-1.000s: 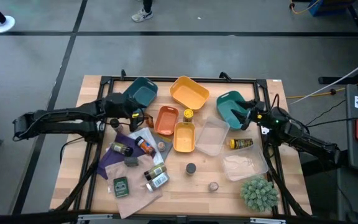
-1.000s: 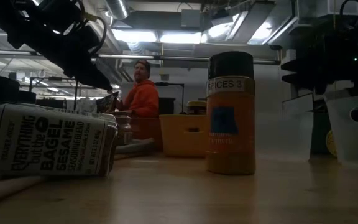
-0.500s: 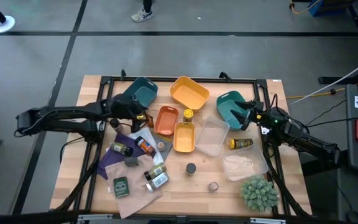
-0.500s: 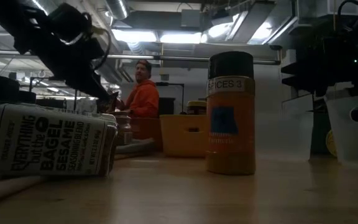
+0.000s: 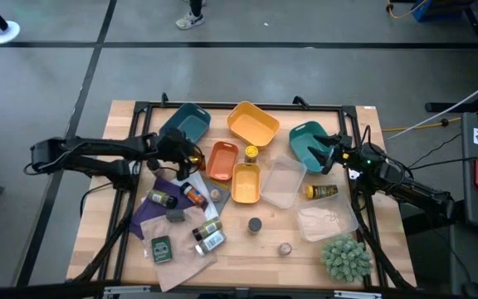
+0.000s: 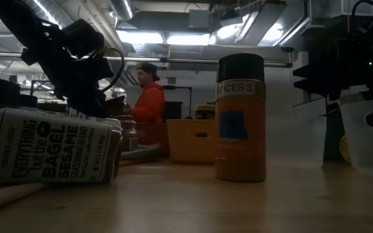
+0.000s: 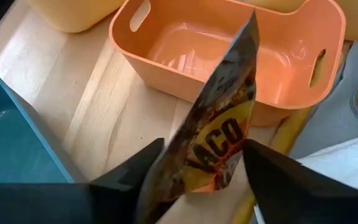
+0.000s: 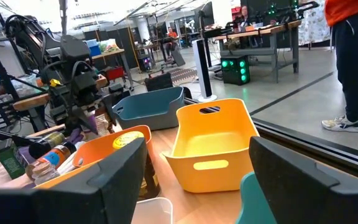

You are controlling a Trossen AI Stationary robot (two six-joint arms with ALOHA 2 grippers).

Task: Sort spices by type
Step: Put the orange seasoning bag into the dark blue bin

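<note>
My left gripper (image 7: 197,177) has its fingers around a taco seasoning packet (image 7: 219,130), not yet gripped, standing on edge beside the orange tray (image 7: 229,56), toward the bench's far-left side. I judge this the pickup step; next I must lift it clear to its tray. Right gripper (image 5: 332,154) waits wide by the far-right teal tray (image 5: 304,139).

Packet (image 7: 213,134) beside tray (image 7: 229,50) (between fingers)
</note>
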